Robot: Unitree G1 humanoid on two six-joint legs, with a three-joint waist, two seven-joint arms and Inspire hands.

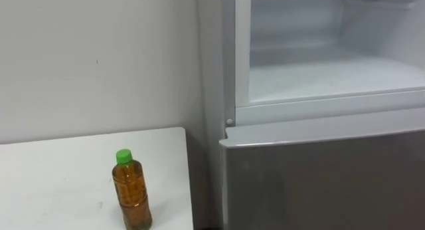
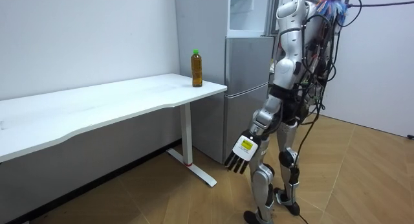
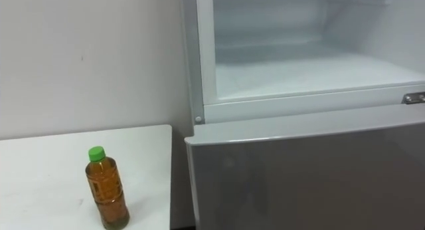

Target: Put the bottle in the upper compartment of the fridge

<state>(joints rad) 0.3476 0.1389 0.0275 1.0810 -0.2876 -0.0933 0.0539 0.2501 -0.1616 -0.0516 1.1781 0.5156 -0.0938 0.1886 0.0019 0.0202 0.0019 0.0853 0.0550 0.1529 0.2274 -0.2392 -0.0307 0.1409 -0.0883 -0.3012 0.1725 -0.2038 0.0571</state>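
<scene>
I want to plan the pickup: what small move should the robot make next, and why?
Probably raise the left robot hand toward the bottle. It stands untouched on the table at the robot's left, the robot hand hangs open at its side, and the upper fridge is already open.

Left hand point(image 2: 243, 151) low, fingers straight

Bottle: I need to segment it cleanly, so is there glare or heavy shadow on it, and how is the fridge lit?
Left eye view: the bottle is evenly lit with no bright glare; the open upper fridge compartment is bright white inside. Room view: the bottle casts no strong shadow on the white table; the lower fridge door has a soft sheen.
</scene>
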